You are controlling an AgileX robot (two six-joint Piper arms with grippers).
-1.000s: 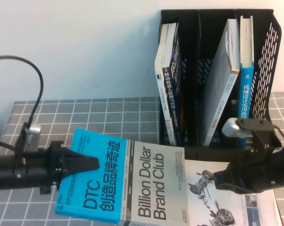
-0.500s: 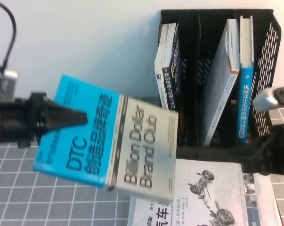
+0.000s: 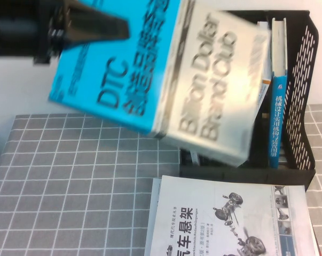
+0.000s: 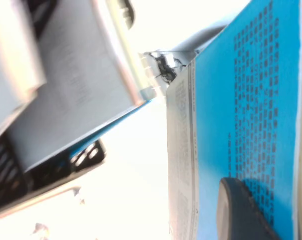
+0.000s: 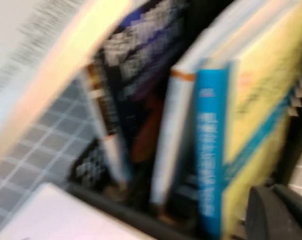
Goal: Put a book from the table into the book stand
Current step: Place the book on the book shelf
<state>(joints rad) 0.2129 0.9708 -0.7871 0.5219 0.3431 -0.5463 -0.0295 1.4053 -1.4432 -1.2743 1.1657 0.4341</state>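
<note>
Holding the book [image 3: 166, 80] clamped in my left pincer [image 3: 96, 25] high above the counter's [image 3: 70, 176] far edge, I should upend it over the book stand's [image 3: 305, 80] middle slot, while my right pincer, unseen from above, waits near the stand.

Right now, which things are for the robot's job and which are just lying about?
For the job:
the book, held up by the left gripper
the book stand
the table

Just lying about:
white car book
blue-spined book
the right gripper, holding nothing
</note>
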